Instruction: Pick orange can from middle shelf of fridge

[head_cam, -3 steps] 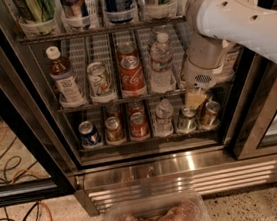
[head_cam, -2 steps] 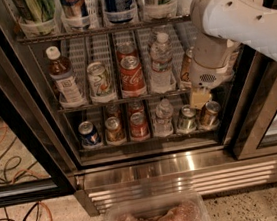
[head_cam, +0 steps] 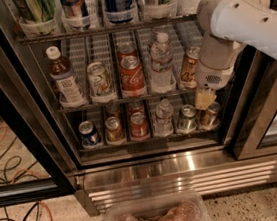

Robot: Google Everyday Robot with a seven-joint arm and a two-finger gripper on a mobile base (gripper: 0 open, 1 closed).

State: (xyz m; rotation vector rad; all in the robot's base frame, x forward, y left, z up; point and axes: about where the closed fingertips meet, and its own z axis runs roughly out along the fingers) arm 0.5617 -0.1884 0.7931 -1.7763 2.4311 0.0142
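Item: orange can (head_cam: pixel 188 67), sitting rightmost on middle shelf (head_cam: pixel 107 102) | gripper (head_cam: pixel 203 99): hanging just below it, its grip state I cannot tell | advice: rising level, entering straight, clearing the water bottle (head_cam: pixel 161 62).

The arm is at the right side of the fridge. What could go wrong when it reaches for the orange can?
1. The gripper hangs lower than the orange can, in front of the bottom-row cans; pushing in at this height could bump them.
2. The water bottle stands close beside the can, so a sideways approach may knock it.
3. The arm hides the can's right edge, so aim may suffer.
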